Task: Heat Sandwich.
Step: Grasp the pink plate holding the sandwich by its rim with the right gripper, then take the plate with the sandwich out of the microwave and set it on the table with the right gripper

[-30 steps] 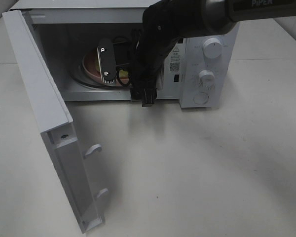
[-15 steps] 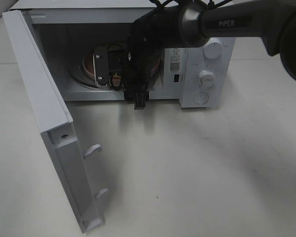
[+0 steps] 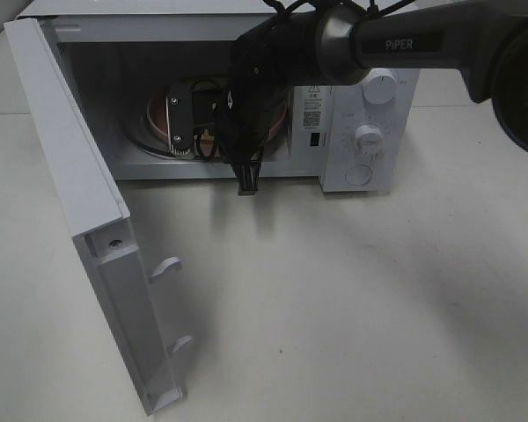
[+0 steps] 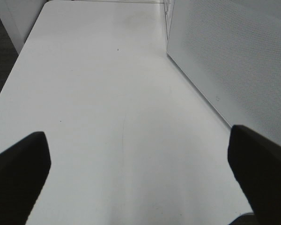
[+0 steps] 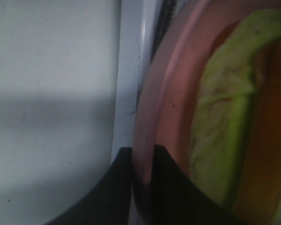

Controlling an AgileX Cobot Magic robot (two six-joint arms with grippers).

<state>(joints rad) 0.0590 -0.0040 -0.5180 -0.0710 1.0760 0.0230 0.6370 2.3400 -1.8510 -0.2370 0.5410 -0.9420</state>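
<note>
The sandwich lies on a round pink plate inside the open microwave; its pale green lettuce edge shows in the right wrist view. My right gripper is shut on the plate's near rim, one finger on each side of it. In the high view the right arm reaches into the oven and covers most of the sandwich, leaving parts of the plate visible on both sides of the gripper. My left gripper is open over bare table, beside the microwave's side wall.
The microwave door stands swung out to the left, its latch hooks pointing toward the table's middle. The knobs sit on the oven's right panel. White tabletop spreads in front.
The right arm moved a little left and deeper into the oven, and its fingers closed onto the plate's rim. The left gripper has not changed.
</note>
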